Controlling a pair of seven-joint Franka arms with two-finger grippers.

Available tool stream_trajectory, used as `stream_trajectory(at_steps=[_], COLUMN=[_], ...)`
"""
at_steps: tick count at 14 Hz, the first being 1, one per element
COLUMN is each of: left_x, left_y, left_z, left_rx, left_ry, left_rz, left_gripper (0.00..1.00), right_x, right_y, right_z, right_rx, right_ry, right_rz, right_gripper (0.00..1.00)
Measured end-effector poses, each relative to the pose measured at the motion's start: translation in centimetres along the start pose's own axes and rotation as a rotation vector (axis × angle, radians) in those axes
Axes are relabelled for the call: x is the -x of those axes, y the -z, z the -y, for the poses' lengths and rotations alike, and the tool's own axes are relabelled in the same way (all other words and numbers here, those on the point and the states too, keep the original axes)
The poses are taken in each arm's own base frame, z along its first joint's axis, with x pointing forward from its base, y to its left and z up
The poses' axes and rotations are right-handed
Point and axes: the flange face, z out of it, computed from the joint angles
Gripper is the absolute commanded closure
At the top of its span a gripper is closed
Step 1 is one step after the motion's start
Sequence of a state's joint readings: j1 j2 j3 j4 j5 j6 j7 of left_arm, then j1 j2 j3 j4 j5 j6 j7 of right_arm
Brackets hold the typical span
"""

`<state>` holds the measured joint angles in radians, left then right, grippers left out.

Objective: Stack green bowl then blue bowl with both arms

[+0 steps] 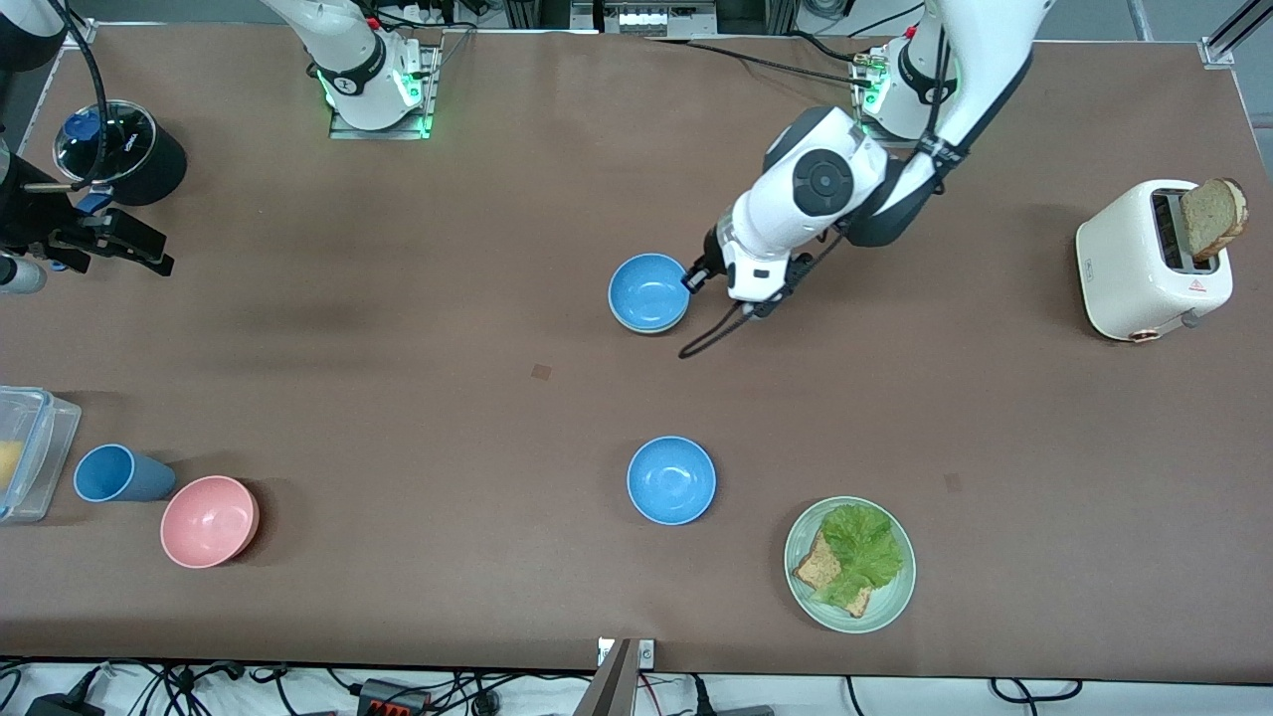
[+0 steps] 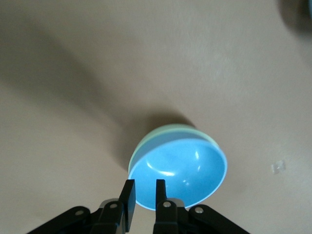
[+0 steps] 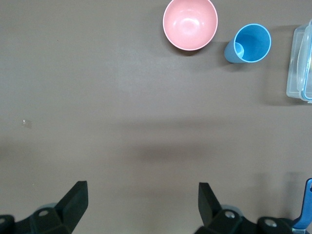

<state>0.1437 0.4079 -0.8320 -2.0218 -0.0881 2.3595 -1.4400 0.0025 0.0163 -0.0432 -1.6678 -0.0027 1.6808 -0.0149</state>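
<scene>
A blue bowl sits nested in the green bowl near the table's middle; only the green rim shows beneath it. My left gripper is at that stack's rim on the side toward the left arm's end. Its fingers stand slightly apart, one over the blue inside and one outside, with a gap around the rim. A second blue bowl stands alone, nearer the front camera. My right gripper waits wide open and empty over the right arm's end of the table.
A pale green plate with bread and lettuce lies beside the lone blue bowl. A toaster holding toast stands at the left arm's end. At the right arm's end are a pink bowl, blue cup, clear container and black pot.
</scene>
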Motion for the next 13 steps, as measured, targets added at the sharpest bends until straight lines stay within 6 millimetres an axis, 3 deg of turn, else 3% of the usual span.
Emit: stream_trajectory(at_steps=[3, 5, 8, 9, 10, 13], left_x=[-2.5, -5.3, -9.3, -10.3, -11.3, -14.5], left_y=[4.4, 8.6, 15.1, 17.0, 18.4, 20.7], left_z=[-1.1, -1.8, -2.1, -2.0, -1.7, -0.9], left_rx=[-0.036, -0.03, -0.018, -0.021, -0.03, -0.045], left_ry=[-0.051, -0.097, -0.179, -0.2, -0.219, -0.322], left_rz=[0.007, 0.01, 0.013, 0.016, 0.012, -0.026], left_gripper=[0.73, 0.67, 0.34, 0.08, 0.0, 0.0], right_x=[0.0, 0.0, 0.1, 0.1, 0.1, 0.1], right_y=[0.0, 0.0, -0.1, -0.1, -0.1, -0.1], right_z=[0.0, 0.0, 0.0, 0.0, 0.1, 0.1], right_rx=[0.0, 0.0, 0.0, 0.0, 0.0, 0.0], right_ry=[0.0, 0.001, 0.001, 0.001, 0.001, 0.001], right_rz=[0.0, 0.001, 0.007, 0.011, 0.013, 0.013], right_gripper=[0.0, 0.0, 0.0, 0.0, 0.0, 0.0])
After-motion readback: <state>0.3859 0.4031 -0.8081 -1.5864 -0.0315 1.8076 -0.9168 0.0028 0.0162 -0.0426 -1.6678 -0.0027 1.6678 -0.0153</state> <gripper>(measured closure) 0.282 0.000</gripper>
